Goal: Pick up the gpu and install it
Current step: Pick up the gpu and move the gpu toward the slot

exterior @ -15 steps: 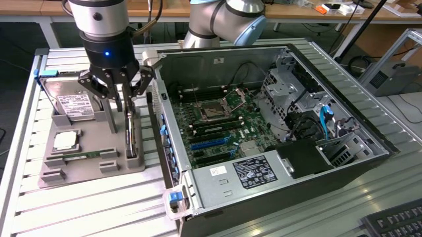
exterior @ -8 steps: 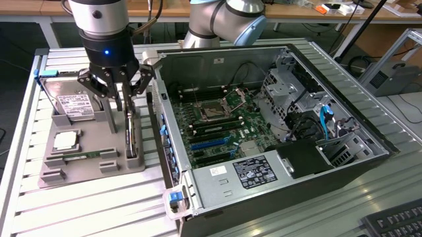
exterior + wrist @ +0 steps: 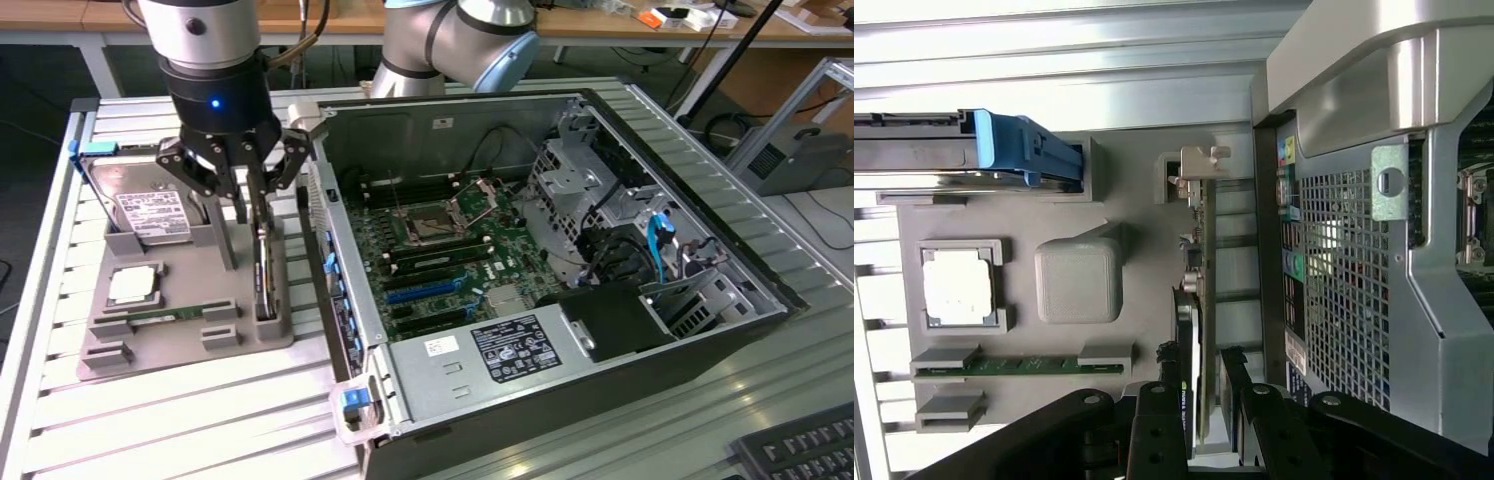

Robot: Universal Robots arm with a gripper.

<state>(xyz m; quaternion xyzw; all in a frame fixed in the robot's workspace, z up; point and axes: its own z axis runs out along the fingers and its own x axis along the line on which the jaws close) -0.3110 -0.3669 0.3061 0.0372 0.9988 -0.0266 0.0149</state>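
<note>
A slatted metal table [image 3: 174,425] carries a grey holder tray [image 3: 187,350] just beside an open computer case [image 3: 754,275]. On the tray's side nearest the case, the gpu [image 3: 267,278] [image 3: 1201,270] stands on its long edge in a slot. It is thin and dark, with its silvery bracket at the far end.

The gripper [image 3: 244,215] [image 3: 1201,355] hangs straight over the card, partly open, with one finger on either side. It appears to be pinching the card already.

To do this well, I judge the gripper should be centred on the card and closed on its flat faces, not the bracket. It should then lift straight up, so the card leaves its slot without tilting.

Nearest, the power supply label [image 3: 514,350] has print too fine to read. The card's small green lettering is also illegible. Farthest, the hard drive [image 3: 150,210] bears a white label I cannot read.
</note>
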